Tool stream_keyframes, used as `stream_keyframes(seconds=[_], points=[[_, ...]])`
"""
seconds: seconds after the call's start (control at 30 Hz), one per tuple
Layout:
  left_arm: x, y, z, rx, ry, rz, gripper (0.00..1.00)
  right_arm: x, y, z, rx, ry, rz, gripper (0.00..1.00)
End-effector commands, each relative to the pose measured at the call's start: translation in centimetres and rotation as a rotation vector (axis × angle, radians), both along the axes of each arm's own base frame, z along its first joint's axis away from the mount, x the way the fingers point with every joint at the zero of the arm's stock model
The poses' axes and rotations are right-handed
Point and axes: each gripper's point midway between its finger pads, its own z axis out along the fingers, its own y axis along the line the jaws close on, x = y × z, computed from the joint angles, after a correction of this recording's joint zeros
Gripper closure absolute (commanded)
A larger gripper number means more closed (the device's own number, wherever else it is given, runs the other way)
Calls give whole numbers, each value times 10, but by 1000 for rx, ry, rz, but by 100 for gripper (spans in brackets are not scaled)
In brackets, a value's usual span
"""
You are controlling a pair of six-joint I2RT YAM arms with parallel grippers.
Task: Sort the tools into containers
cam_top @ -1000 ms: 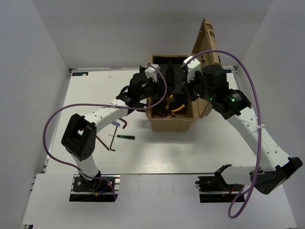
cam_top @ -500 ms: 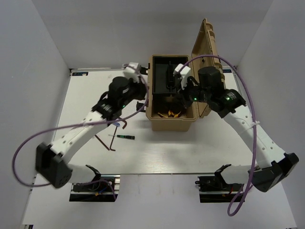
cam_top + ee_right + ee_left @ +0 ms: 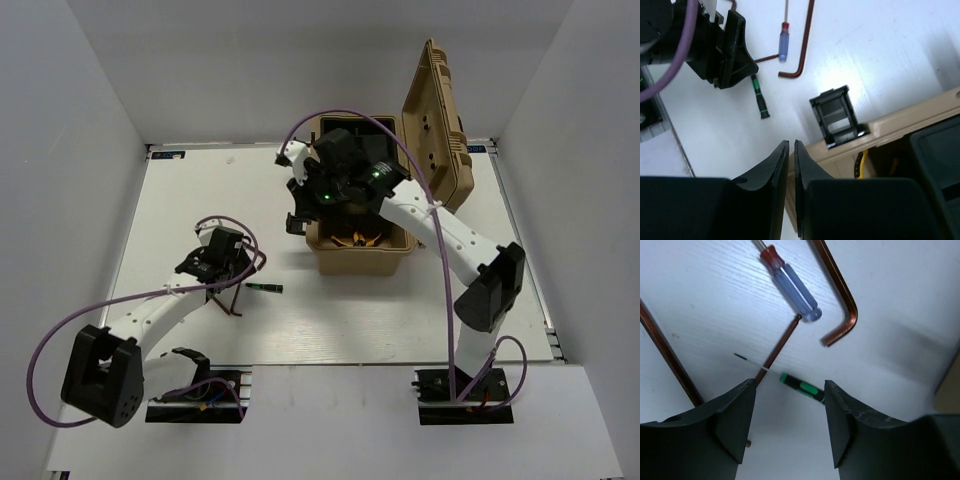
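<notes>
Black left fingers (image 3: 735, 420) hover spread over green-black stick tool (image 3: 802, 387).

The box (image 3: 362, 262) was set at the back middle of the desk (image 3: 400, 320), with its lid (image 3: 438, 130) stood up on the right and pliers (image 3: 358, 239) laid inside. On the desk left of the box, the stick tool (image 3: 802, 387) was laid before the screwdriver (image 3: 790, 282). One hex key (image 3: 840, 305) was placed right of the screwdriver, a second hex key (image 3: 667, 357) to the left.
</notes>
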Motion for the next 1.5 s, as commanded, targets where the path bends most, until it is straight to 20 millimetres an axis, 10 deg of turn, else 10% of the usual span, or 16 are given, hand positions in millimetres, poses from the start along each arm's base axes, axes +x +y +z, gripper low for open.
stream_keyframes(seconds=[0.0, 0.57, 1.23, 1.47], points=[[23, 4, 15, -52, -35, 118, 34, 14, 11, 16, 7, -45, -58, 84], [91, 17, -3, -75, 31, 226, 49, 10, 19, -29, -55, 24, -47, 87], [83, 26, -52, -27, 197, 289, 48, -2, -3, -14, -17, -4, -68, 87], [79, 30, -55, -11, 207, 306, 72, -8, -8, -5, 8, -22, -71, 87]])
